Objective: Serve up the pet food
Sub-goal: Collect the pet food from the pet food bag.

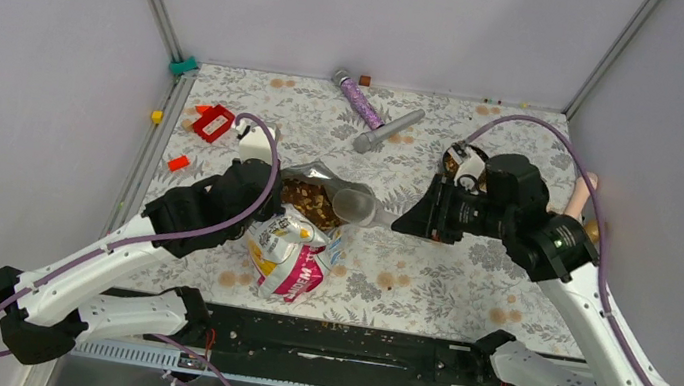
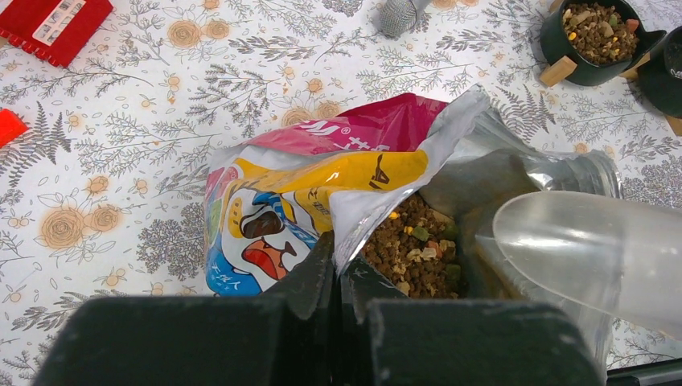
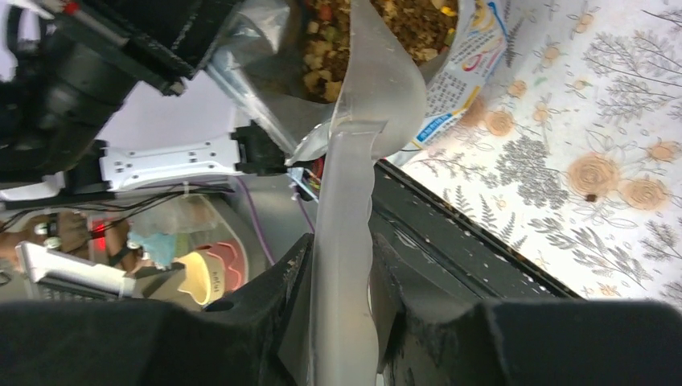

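Note:
The glossy yellow, white and magenta pet food bag (image 1: 294, 252) lies open on the flowered table, with brown kibble (image 1: 309, 200) showing in its silver-lined mouth. My left gripper (image 2: 338, 269) is shut on the bag's open edge (image 2: 378, 201), beside the kibble (image 2: 410, 249). My right gripper (image 3: 342, 265) is shut on the handle of a clear plastic scoop (image 3: 354, 161). The scoop's cup (image 1: 356, 205) sits at the bag's mouth, over the kibble (image 3: 378, 24), and also shows in the left wrist view (image 2: 587, 249). A black bowl (image 2: 591, 32) holds kibble.
A second black bowl (image 2: 667, 72) stands beside the first, partly under my right arm. A glittery purple tube (image 1: 359, 100) and a grey cylinder (image 1: 389, 129) lie at the back. A red box (image 1: 214, 122) and a small red piece (image 1: 178, 163) are at the left.

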